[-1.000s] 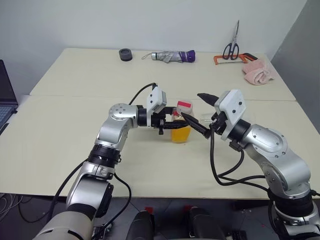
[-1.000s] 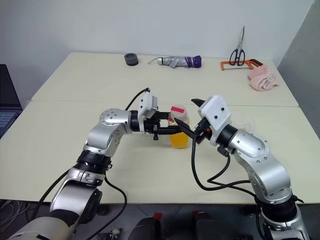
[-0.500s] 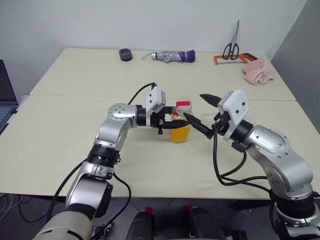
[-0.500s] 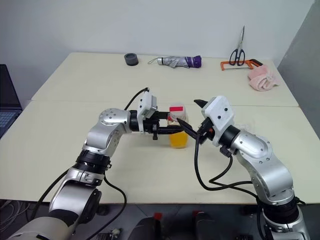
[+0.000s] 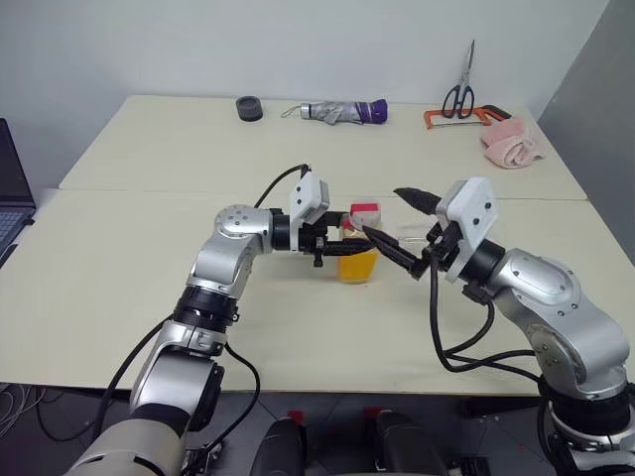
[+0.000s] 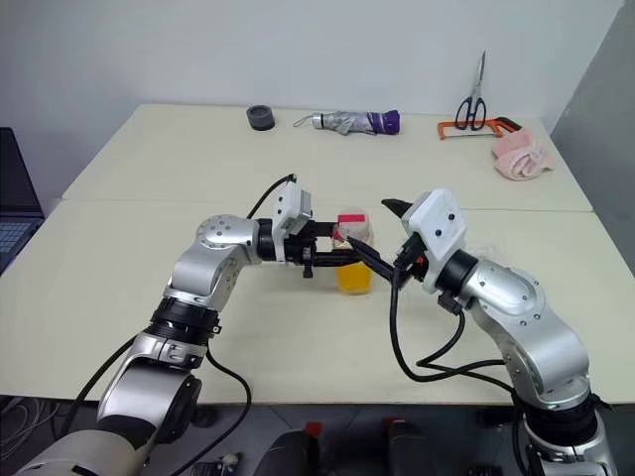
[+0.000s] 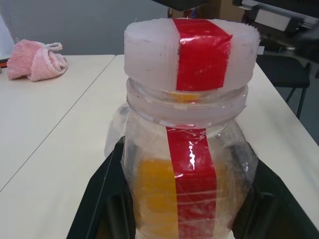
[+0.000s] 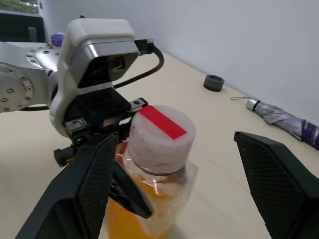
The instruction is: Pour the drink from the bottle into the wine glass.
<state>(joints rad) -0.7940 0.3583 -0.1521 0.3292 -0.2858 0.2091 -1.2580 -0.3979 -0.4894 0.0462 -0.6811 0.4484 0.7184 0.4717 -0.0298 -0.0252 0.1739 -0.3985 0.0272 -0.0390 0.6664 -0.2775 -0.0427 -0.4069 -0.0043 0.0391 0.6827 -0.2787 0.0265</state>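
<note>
The bottle [image 5: 358,255] is a small clear one with a red strip and a white cap [image 8: 161,134]. It is held upright above mid-table, about half full of the orange drink [image 7: 154,194]. My left gripper [image 5: 344,248] comes in from the left and is shut on the bottle's body, with black fingers [image 7: 102,199] on both sides. My right gripper [image 5: 404,226] hangs open at cap height, just right of the bottle. Its fingers [image 8: 94,184] stand apart from the cap. The wine glass is mostly hidden; a faint clear rim [image 5: 410,234] behind the right fingers may be it.
Along the table's far edge lie a black tape roll [image 5: 249,107], a folded umbrella [image 5: 342,111], scissors [image 5: 459,92], an orange-handled saw [image 5: 448,118] and a pink cloth [image 5: 512,145]. A laptop [image 5: 10,193] sits at the left edge.
My right wrist has rolled a little, its fingers still spread beside the cap. The left gripper and the bottle have stayed still.
</note>
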